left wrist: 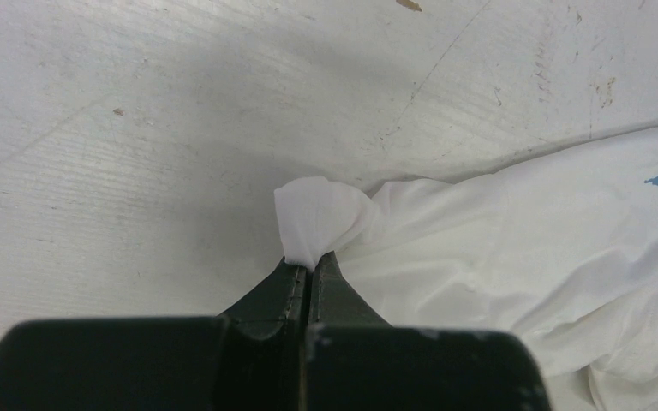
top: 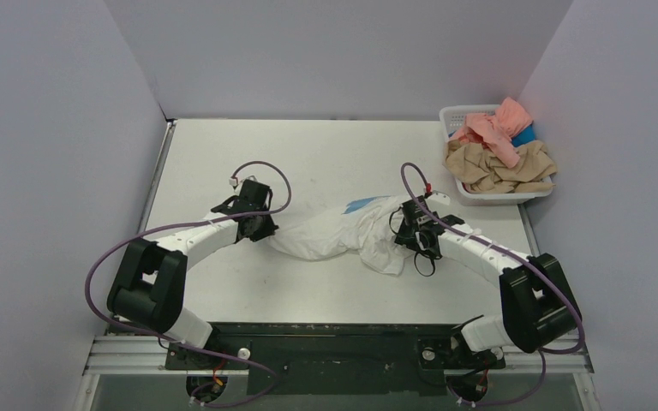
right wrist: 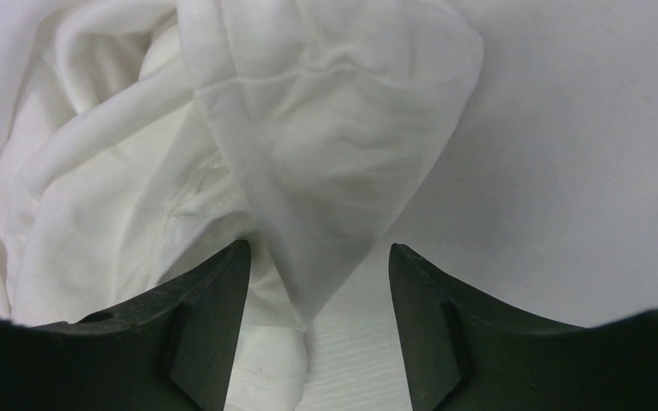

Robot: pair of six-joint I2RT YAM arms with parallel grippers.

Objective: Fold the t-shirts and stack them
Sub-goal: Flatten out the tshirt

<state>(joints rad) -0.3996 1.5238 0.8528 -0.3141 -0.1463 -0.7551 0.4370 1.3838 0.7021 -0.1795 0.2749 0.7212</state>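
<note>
My left hand (left wrist: 311, 267) pinches white t-shirt (top: 334, 238) edge; right hand (right wrist: 319, 257) spread. Nothing folded; other t-shirts (top: 497, 163) fill basket (top: 456, 112), upper right.

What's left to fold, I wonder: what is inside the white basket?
On top, salmon-pink cloth, tan cloth spilling over the rim, a bit of blue. Whatever lies beneath in the basket is hidden.

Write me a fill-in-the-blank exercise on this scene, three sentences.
The left gripper is shut on a corner of the ____ t-shirt.
The right gripper has its jaws ____.
The other t-shirts lie heaped in the ____ on the table.
Missing words: white; open; basket.
</note>
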